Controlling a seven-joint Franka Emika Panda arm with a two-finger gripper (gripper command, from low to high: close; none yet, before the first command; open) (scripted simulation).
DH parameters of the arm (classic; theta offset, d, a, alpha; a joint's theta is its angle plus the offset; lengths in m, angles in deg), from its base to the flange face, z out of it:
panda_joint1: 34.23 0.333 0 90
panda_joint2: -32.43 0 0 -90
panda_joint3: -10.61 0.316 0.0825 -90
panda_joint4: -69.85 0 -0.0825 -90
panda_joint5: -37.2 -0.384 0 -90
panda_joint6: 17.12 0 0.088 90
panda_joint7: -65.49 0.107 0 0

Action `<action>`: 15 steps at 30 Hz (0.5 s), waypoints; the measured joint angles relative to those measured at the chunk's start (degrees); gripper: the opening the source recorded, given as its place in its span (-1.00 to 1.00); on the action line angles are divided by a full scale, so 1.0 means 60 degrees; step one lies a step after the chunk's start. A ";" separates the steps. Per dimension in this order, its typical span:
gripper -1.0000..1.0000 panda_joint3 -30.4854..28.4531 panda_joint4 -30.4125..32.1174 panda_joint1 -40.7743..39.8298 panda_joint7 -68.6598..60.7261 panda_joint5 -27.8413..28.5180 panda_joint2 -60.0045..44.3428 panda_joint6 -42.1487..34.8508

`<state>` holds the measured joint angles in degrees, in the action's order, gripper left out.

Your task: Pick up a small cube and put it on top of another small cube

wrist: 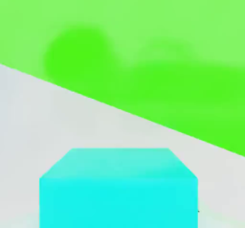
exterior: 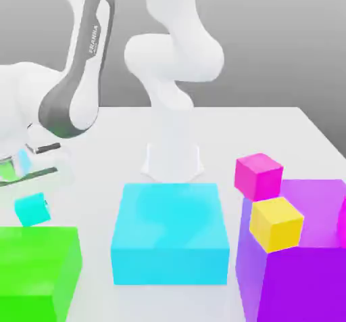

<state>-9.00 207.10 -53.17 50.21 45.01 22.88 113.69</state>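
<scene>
The small cyan cube (exterior: 32, 210) sits at the exterior view's left, directly below the gripper (exterior: 27, 178) and off the white table (exterior: 270, 131), just above the far top edge of the large green block (exterior: 37, 266). In the hand view the same cube (wrist: 118, 188) lies close under the camera, with the green block's top face (wrist: 143, 40) beyond it.

The gripper is closed on the small cyan cube (its fingers are hard to make out against the pale surroundings) and carries it clear of the table. The arm (exterior: 78, 90) slopes down to the gripper from the upper part of the exterior view.

Toward the exterior view's right, the magenta cube (exterior: 258, 176) and the yellow cube (exterior: 276, 224) rest at the large purple block (exterior: 304, 260). The large cyan block (exterior: 170, 233) stands between the green and purple blocks.
</scene>
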 joint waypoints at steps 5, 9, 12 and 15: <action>-1.00 0.1142 -0.0404 0.1782 0.0607 -0.0339 0.1186 -0.1184; -1.00 0.1959 -0.0450 0.3366 0.1593 -0.0769 0.2495 -0.1860; -1.00 0.2747 -0.0474 0.4049 0.2342 -0.1060 0.3500 -0.2356; -1.00 0.3616 -0.0463 0.4785 0.3054 -0.1381 0.4508 -0.2798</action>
<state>12.70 204.33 -24.46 68.54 36.72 49.93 96.90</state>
